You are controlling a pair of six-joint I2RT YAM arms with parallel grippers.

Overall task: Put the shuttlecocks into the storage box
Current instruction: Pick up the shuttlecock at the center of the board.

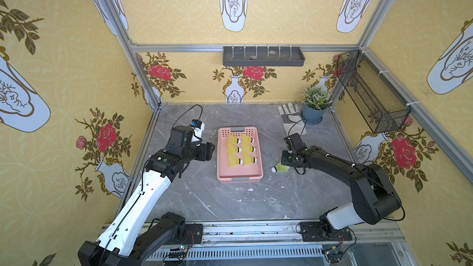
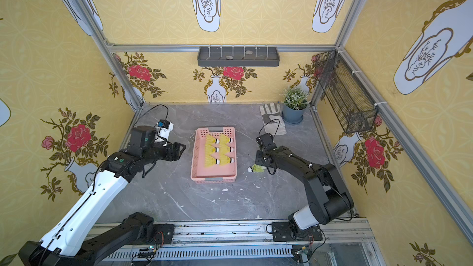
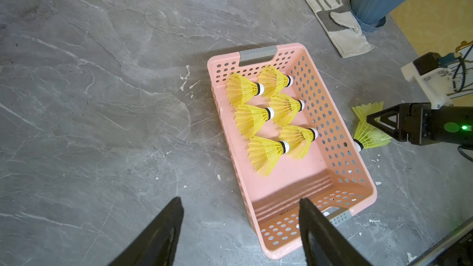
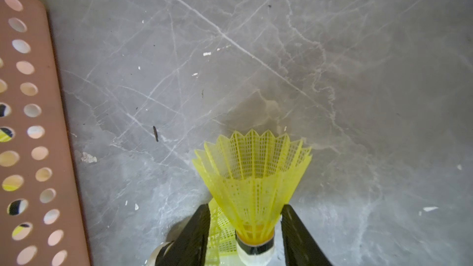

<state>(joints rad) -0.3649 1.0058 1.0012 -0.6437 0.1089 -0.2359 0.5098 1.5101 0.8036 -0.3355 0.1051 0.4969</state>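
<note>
Marble tabletop [image 4: 358, 47] — shuttlecock [image 4: 252, 188] between right fingers [image 4: 194, 234]

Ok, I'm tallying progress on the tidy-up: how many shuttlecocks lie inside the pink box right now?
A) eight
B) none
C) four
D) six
D: the left wrist view shows six shuttlecocks lying in the storage box, side by side in two lines of three.
</note>
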